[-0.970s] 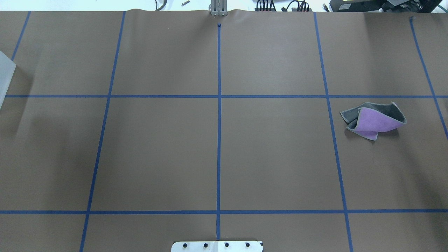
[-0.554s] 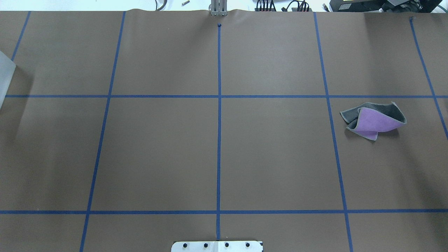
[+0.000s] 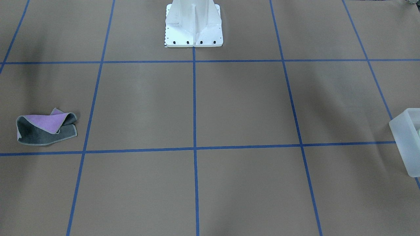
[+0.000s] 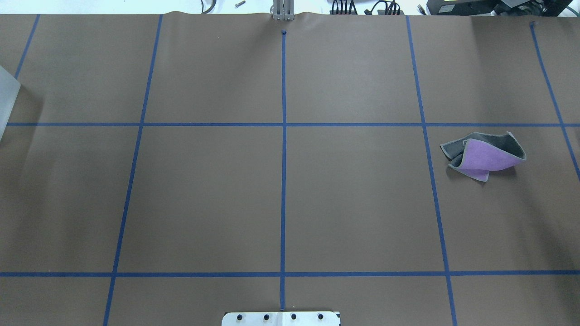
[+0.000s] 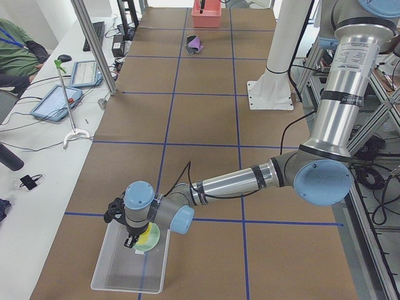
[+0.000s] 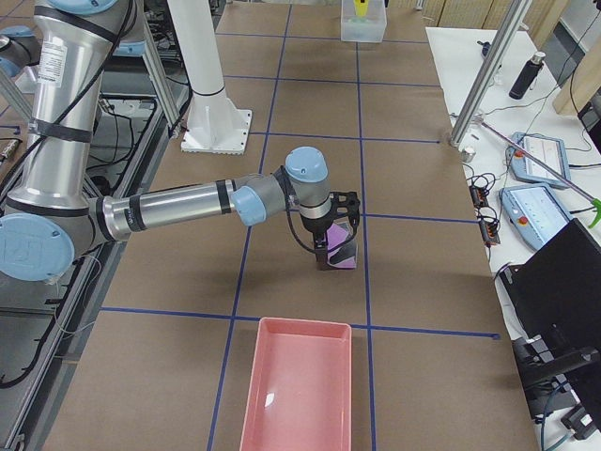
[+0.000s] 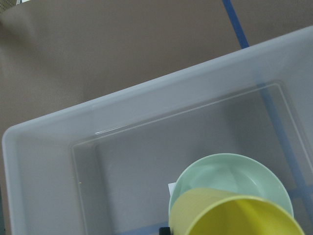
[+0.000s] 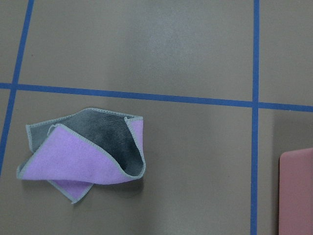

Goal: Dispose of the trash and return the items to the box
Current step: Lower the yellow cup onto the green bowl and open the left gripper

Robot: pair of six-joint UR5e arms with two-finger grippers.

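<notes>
The frosted box (image 5: pixel 128 265) lies at the table's left end; it also shows in the overhead view (image 4: pixel 7 99), the front view (image 3: pixel 408 141) and the left wrist view (image 7: pixel 44 161). In it sits a pale green bowl (image 7: pixel 230 178). My left gripper (image 5: pixel 133 240) hangs over the box at a yellow cup; I cannot tell if it is open or shut. A purple and grey cloth (image 4: pixel 485 156) lies crumpled on the right side and shows in the right wrist view (image 8: pixel 85 156). My right gripper (image 6: pixel 333 246) hovers just above the cloth (image 6: pixel 343 254); it is open.
A pink tray (image 6: pixel 299 385) lies at the table's right end, near the cloth; its edge shows in the right wrist view (image 8: pixel 296 191). The white robot base (image 3: pixel 193 26) stands at the table's middle. Operators' tablets and cables lie beyond the far edge.
The shadow beside the box at the overhead view's left edge has faded a little. The cloth has not moved.
</notes>
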